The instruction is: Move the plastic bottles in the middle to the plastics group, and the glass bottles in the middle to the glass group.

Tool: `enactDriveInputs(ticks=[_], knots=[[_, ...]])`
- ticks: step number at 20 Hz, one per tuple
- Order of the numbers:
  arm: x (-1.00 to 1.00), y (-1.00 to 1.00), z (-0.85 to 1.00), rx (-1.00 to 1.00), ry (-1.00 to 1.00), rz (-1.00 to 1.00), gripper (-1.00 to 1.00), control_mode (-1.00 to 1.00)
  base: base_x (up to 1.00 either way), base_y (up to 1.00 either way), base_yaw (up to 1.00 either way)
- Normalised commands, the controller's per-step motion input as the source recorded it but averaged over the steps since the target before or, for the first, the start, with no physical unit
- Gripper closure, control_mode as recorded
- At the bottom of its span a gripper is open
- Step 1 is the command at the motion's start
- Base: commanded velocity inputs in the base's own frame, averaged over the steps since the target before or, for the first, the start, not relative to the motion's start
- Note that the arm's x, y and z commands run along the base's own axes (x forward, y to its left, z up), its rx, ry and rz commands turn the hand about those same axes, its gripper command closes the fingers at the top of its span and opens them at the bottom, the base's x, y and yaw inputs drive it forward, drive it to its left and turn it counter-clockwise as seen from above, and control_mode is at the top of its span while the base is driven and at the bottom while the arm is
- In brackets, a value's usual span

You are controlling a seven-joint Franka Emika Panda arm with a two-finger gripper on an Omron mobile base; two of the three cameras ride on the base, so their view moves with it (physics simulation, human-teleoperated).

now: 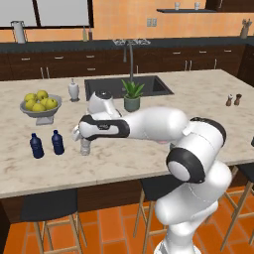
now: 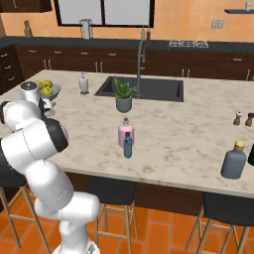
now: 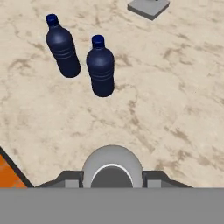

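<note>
End effector seen clenched on clear-grey bottle, white cap btwn fingertips in hand view; bottle base at or just above table, contact can't be told. Landmark: navy bottle pair, near table front edge. Held bottle just right of pair, apart. Fruit bowl behind pair. Pink glass bottle and teal bottle well right of pair, mid-table, teal in front, touching or nearly. Two tiny brown shakers far right of pair.

Clear bottle upright beside navy bottles
</note>
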Motion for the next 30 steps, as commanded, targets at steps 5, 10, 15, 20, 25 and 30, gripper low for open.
enactDriveInputs(ticks=[5, 10, 15, 20, 25, 30], knots=[[0.4, 0.13, -0.05, 0.0, 0.0, 0.01, 1.0, -1.0, 0.0, 0.0, 0.0], [0.46, 0.22, 0.0, 0.0, 0.0, 0.0, 1.0, -1.0, 0.0, 0.0, 0.0], [0.27, 0.21, -0.02, 0.0, 0.0, 0.0, 1.0, -1.0, 0.0, 0.0, 0.0], [0.02, 0.05, -0.23, 0.0, 0.0, 0.0, 1.0, -1.0, 0.0, 0.0, 0.0], [0.04, 0.0, -0.47, 0.0, 0.0, 0.0, 1.0, -1.0, 0.0, 0.0, 0.0], [0.06, 0.0, -0.45, 0.0, 0.0, 0.0, 1.0, -1.0, 0.0, 0.0, 0.0]])
